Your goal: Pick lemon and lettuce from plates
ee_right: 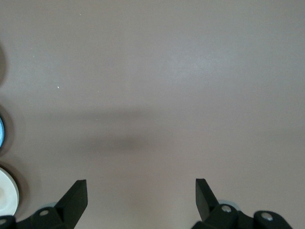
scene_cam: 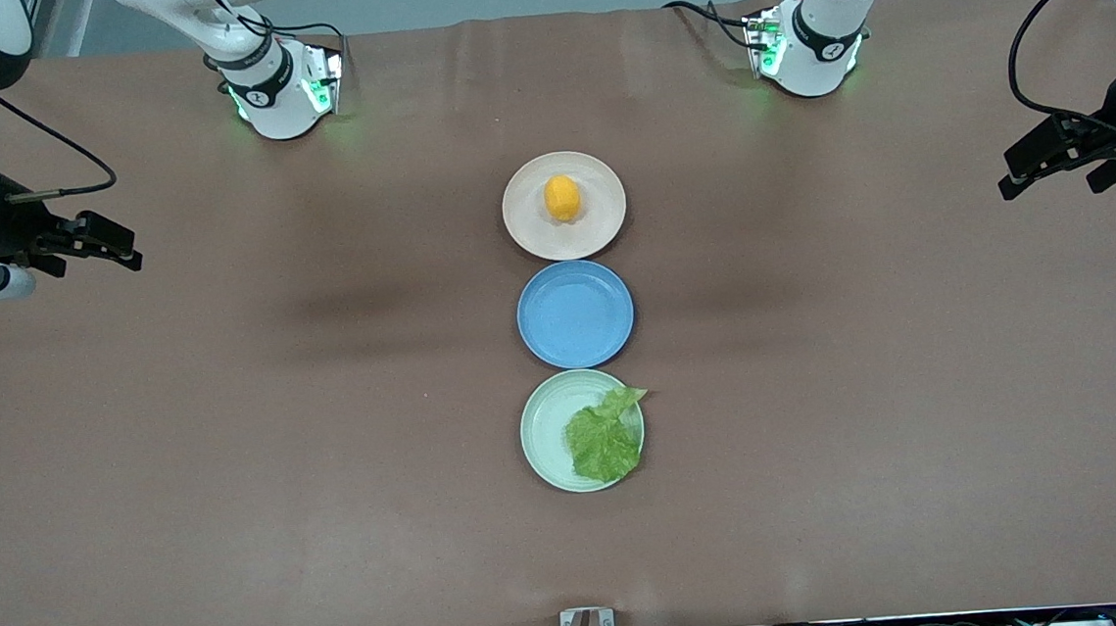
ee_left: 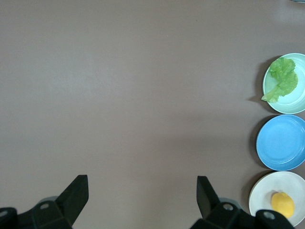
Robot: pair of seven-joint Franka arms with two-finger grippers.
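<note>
Presently, item one: my right gripper (scene_cam: 126, 247), jaws apart and empty, waits high over the right arm's end of the bench (scene_cam: 234, 453). Item two, mid-bench: the lemon (scene_cam: 562, 198) on the beige-pink plate (scene_cam: 601, 231), farthest from the front camera, then a bare blue plate (scene_cam: 575, 314), then the lettuce (scene_cam: 606, 437) on the mint plate (scene_cam: 542, 432), nearest, one tip overhanging the rim. Item three: my left gripper (scene_cam: 1050, 182), jaws likewise apart, over the left arm's end, I judge both parked wide to keep the plates unobstructed.

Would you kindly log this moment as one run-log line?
left hand open, waiting | right hand open, waiting | lemon on beige plate | lettuce on green plate
</note>
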